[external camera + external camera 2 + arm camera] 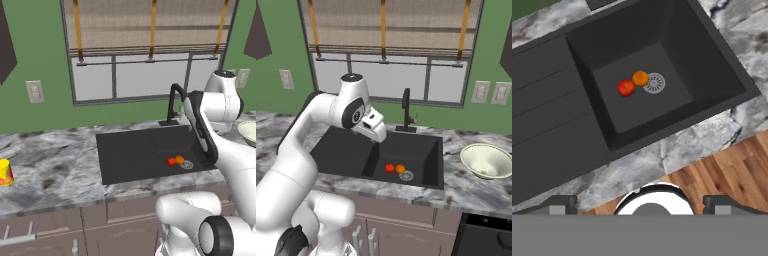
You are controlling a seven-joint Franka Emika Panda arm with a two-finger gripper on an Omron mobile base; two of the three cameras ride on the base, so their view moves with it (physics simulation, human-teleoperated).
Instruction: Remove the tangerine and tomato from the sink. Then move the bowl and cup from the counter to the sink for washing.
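The red tomato (626,87) and the orange tangerine (640,78) lie touching on the floor of the black sink (552,125), beside the round drain (654,83). Both base views show them too: tomato (171,161) (389,168), tangerine (179,159) (400,169). My gripper (377,137) (641,205) hangs high above the sink's near rim, open and holding nothing. The pale bowl (486,161) (248,131) sits on the counter (476,192) right of the sink. At the far left of the counter (55,165) stands the yellow cup (5,172).
A black curved faucet (172,102) (406,110) rises behind the basin, under the window. The sink's left half is a flat ribbed drainboard (125,155). Brown cabinet fronts (100,220) run below the counter edge, with wooden floor (722,175) beneath.
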